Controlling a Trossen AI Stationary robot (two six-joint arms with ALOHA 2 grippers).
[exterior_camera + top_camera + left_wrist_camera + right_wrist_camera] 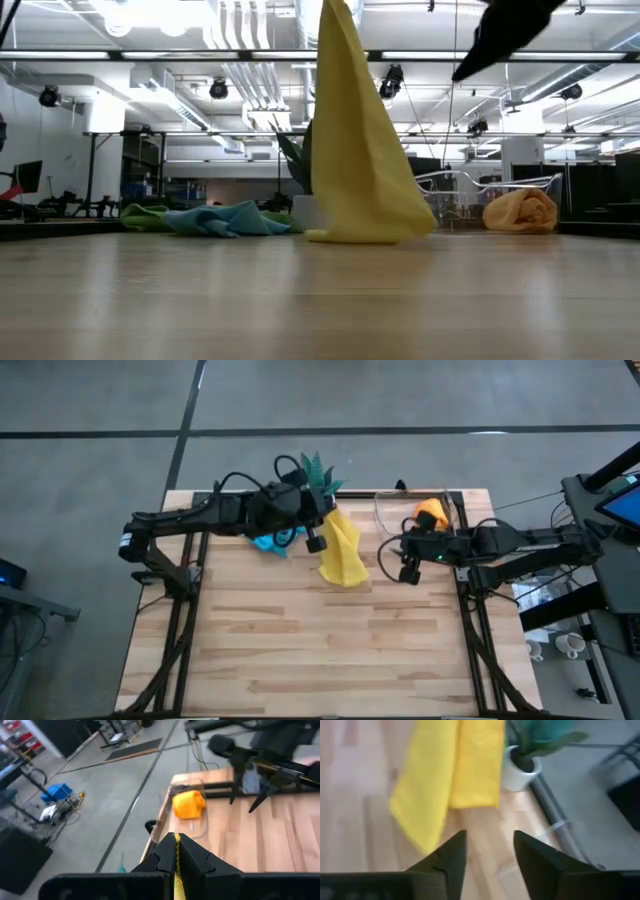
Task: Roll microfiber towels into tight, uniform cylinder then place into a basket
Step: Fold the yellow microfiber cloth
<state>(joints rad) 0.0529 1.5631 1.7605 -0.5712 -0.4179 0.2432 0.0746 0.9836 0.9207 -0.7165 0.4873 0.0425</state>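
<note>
Left claw (316, 544) is clamped shut on the top edge of the yellow towel (343, 555); in the left wrist view the yellow edge (176, 865) is pinched between my two fingers. Towel hangs full length from it, bottom hem just touching the counter (330, 650), centre of the low view, a bit above centre in the high view.

Right claw (406, 565) is right of centre in the high view, just right of the hanging towel, fingers parted, holding nothing. Its wrist view looks straight at the yellow cloth (451, 775), with the white plant pot (517, 772) behind it.

Basket (388, 512) sits at the upper right of the counter, with one orange roll (431, 515) already in it. Blue towel (268, 543) and green towel (143, 213) are bunched together at the far edge on the left, near the plant (318, 475), unrolled.

Step in hand, as I read it: yellow towel lifted, not yet spread. No roll started.

Next move: lower left claw while drawing away so the cloth lays flat rather than piling up. Right claw probably needs to take a free corner or pin the hem to stop it bunching. Then roll from one edge, tight and even, and place it beside the orange one.
</note>
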